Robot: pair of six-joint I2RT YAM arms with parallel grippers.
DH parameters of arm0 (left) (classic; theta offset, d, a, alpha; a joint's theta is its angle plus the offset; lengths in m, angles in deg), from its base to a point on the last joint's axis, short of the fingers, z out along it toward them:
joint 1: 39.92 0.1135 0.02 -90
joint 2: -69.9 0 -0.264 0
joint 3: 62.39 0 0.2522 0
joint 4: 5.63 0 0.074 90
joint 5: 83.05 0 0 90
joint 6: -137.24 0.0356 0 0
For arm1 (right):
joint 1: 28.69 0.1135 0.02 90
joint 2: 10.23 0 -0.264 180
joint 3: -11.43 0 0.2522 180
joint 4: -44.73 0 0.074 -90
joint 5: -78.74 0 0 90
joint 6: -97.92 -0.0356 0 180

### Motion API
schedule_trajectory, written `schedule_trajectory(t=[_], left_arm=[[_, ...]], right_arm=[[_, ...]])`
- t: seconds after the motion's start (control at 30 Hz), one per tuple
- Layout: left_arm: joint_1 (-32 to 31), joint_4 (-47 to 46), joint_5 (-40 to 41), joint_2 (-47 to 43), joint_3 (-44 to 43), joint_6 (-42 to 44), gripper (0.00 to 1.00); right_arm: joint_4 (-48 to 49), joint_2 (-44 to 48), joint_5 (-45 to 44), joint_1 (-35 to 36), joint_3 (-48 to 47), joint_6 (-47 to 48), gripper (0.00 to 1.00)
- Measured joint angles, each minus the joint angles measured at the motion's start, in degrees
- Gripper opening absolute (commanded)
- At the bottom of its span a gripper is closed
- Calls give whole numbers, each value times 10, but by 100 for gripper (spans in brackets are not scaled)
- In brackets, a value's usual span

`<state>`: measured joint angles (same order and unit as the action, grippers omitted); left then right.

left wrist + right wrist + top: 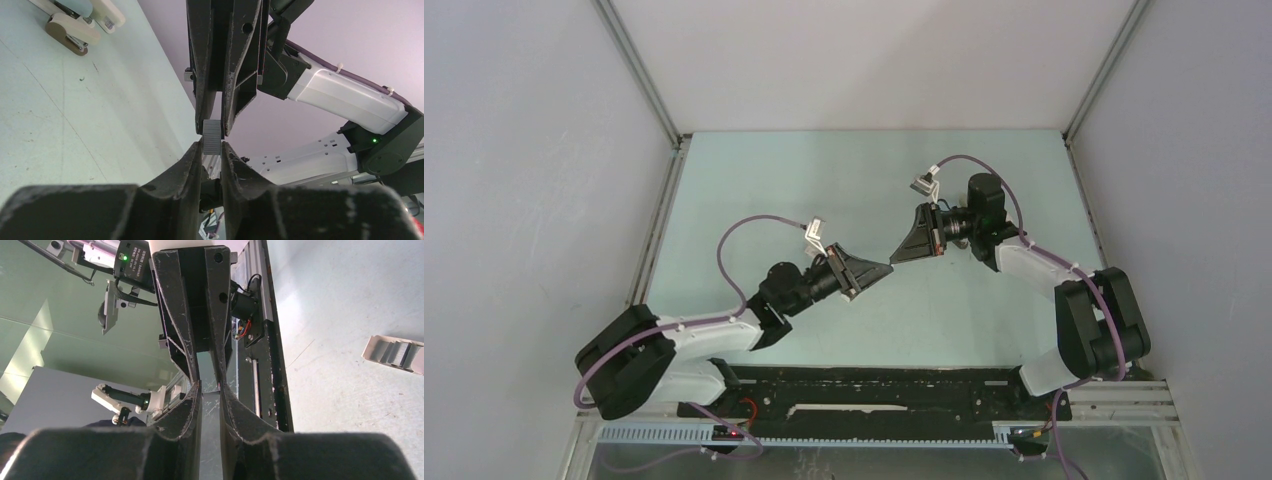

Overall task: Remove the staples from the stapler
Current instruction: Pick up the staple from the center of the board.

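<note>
Now the staples [212, 139] are out of the stapler [95, 11], my right pincer [213, 131] clamped on them mid-air and my left pincer opening; setting them down remains, I reckon.

The middle and upper end of the short grey ribbed strip of staples [212, 136] show in the left wrist view. Its lower end is buried between the fingers of the left hand [212, 148], and its upper end sits between the tips of the right hand [213, 126]. The right hand clamps it. From above it is too small to make out. The slim pale-blue plastic stapler [82, 7] is cut off by the top edge. The small white cardboard box [371, 349] of grey strips is cut off by the right edge of the right wrist view.
</note>
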<state>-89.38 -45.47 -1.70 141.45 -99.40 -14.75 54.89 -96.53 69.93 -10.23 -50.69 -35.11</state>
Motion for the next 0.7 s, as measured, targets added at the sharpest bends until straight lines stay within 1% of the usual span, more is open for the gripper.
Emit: schedule_trajectory(t=[0.07,0.17,0.33,0.47,0.57,0.7], left_arm=[[1,-3,-3,3,0,-1,34],[1,-3,-8,6,0,-5,44],[2,-4,-10,6,1,-5,55],[5,-6,-10,5,14,-4,60],[8,14,-10,-6,26,7,62],[12,88,1,-67,31,44,65]], right_arm=[[0,0,0,0,0,0,22],[0,0,0,-1,0,0,22],[0,0,1,-5,0,0,22],[0,0,1,-8,0,1,22],[-2,0,1,-9,0,5,23],[-8,0,-1,-9,0,17,23]])
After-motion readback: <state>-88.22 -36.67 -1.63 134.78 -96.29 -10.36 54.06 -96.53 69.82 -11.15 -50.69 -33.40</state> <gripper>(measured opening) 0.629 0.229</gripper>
